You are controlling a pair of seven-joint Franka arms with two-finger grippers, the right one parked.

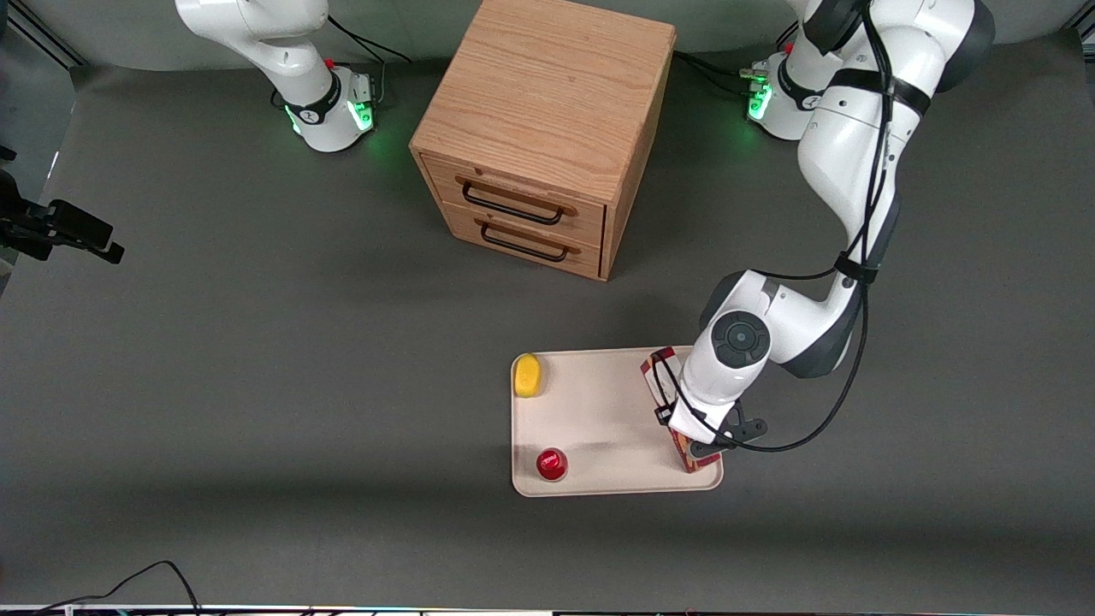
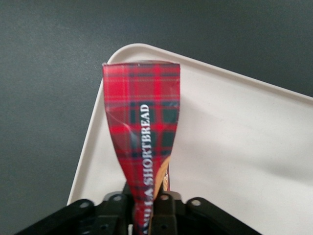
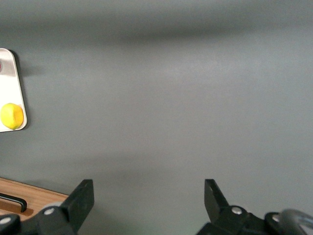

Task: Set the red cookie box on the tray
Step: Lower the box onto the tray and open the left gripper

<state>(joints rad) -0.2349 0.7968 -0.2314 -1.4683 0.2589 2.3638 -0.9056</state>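
table [image 1: 257, 385] grey mat | hand [image 2: 146, 208] grips red cookie box [image 2: 144, 127] | tray [image 2: 234, 147] beneath

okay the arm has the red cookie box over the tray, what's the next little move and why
Probably open the gripper and draw away. The gripper is shut on the red cookie box, which is already over the tray along its edge toward the working arm, away from the yellow object and the small red-topped object.

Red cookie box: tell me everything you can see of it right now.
The red cookie box is a long, narrow carton, apparently cardboard, in red tartan with white lettering ending in "SHORTBREAD" down one side and a tan picture patch near the gripper. The gripper's fingers are shut on it. It is over the tray, along the tray's edge toward the working arm's end of the table. Whether it rests on the tray cannot be told.
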